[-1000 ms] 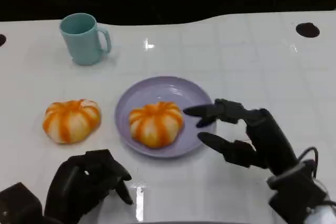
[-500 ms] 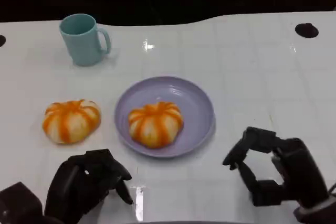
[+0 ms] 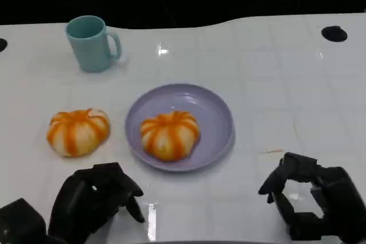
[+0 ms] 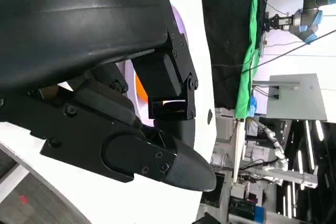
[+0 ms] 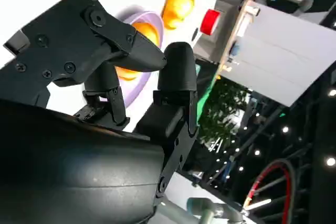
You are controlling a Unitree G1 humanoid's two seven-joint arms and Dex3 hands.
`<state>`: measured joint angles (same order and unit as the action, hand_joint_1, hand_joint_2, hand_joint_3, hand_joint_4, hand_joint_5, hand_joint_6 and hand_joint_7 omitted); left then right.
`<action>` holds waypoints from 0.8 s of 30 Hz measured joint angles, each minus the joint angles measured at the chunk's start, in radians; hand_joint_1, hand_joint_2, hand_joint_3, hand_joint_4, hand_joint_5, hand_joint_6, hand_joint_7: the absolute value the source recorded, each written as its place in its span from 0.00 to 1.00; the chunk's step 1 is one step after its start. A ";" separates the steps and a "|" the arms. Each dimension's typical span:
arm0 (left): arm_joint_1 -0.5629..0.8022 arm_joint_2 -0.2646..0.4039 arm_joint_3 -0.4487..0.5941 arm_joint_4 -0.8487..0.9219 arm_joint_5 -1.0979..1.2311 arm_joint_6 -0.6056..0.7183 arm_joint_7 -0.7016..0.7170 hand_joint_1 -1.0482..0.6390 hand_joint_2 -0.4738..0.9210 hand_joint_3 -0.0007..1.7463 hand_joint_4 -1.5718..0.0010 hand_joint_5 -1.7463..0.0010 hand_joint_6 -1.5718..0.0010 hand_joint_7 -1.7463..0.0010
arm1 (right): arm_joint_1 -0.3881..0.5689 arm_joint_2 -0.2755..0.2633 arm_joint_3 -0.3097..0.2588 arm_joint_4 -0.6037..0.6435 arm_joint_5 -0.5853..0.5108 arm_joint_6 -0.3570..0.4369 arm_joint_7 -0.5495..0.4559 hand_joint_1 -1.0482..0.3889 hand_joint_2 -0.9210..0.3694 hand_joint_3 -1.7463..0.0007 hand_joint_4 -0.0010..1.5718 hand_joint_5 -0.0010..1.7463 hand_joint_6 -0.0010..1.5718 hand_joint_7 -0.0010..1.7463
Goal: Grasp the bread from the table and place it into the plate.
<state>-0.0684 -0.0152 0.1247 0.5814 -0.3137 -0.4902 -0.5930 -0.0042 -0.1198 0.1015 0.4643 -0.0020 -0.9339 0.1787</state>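
Head view of a white desk [image 3: 274,84] with a glossy, faintly gridded top. A lavender plate [image 3: 217,119] lay near the middle of the desk, and one orange-and-white striped, pumpkin-shaped bread [image 3: 170,134] sat inside it, toward the plate's near left part. A second bread of the same kind [image 3: 78,131] rested directly on the desk to the left of the plate, close to its rim but apart from it. A teal mug [image 3: 90,43] stood upright farther back and to the left, its handle turned to the right, well apart from both breads. A round dark spot [image 3: 334,33] marked the desk near its far right edge. The left hand [image 3: 97,201] lay low at the near left of the desk, fingers curled inward with nothing in them, just in front of the bread on the desk and not touching it. The right hand [image 3: 311,204] lay at the near right, to the right of and nearer than the plate, its fingers bent into a loose claw with a gap between them and holding nothing. In the right wrist view the plate and both breads appeared beyond the fingers [image 5: 176,72].
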 measured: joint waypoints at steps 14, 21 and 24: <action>-0.003 0.002 0.002 0.014 0.005 -0.006 0.000 0.05 1.00 0.04 0.25 0.32 0.23 0.57 | -0.021 0.000 -0.028 0.081 -0.005 -0.008 0.015 0.53 0.25 0.45 0.49 0.92 0.51 0.75; -0.003 0.001 0.003 0.014 -0.004 -0.002 0.000 0.07 1.00 0.02 0.25 0.35 0.21 0.61 | -0.021 0.001 -0.029 0.082 0.009 -0.011 0.032 0.52 0.25 0.46 0.49 0.93 0.51 0.76; -0.003 0.001 0.003 0.014 -0.008 0.000 0.000 0.07 1.00 0.02 0.25 0.35 0.21 0.61 | -0.021 0.003 -0.029 0.082 0.008 -0.013 0.032 0.52 0.24 0.46 0.49 0.94 0.51 0.77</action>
<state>-0.0711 -0.0142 0.1277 0.5958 -0.3221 -0.4904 -0.5932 -0.0249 -0.1172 0.0726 0.5462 0.0061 -0.9470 0.2112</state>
